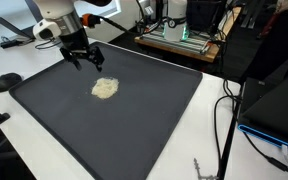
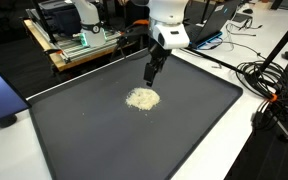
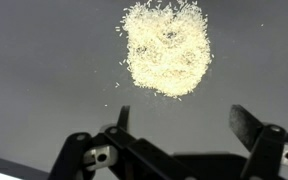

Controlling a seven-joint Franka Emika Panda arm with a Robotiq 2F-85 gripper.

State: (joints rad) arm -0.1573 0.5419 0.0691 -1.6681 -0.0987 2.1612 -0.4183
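Gripper (image 2: 151, 75) hangs above the dark mat (image 2: 209, 130), jaws spread wide, nothing between them. The wrist view shows both fingers (image 3: 246, 125) apart with bare mat in the gap. The pile of pale grains (image 3: 166, 50) sits near the mat's middle, just ahead of the fingertips and not touching them. In an exterior view the pile (image 1: 105, 89) lies near and right of the gripper. A few stray grains lie around its edge.

Judgement: the grains are loose and scatter easily. Any contact should be low, slow and centred on the heap, with the fingers square to the mat so they don't dig in or flick grains out.

Around: black round object (image 1: 8, 81) at the mat's far left corner. Rack with electronics (image 2: 79, 45) beyond the far edge. Tangle of black cables (image 2: 267, 85) on the white table (image 1: 216, 150) to the right. Blue-edged device (image 1: 276, 125) near right. Nothing stands between the gripper and the pile. The cables are well apart from both.
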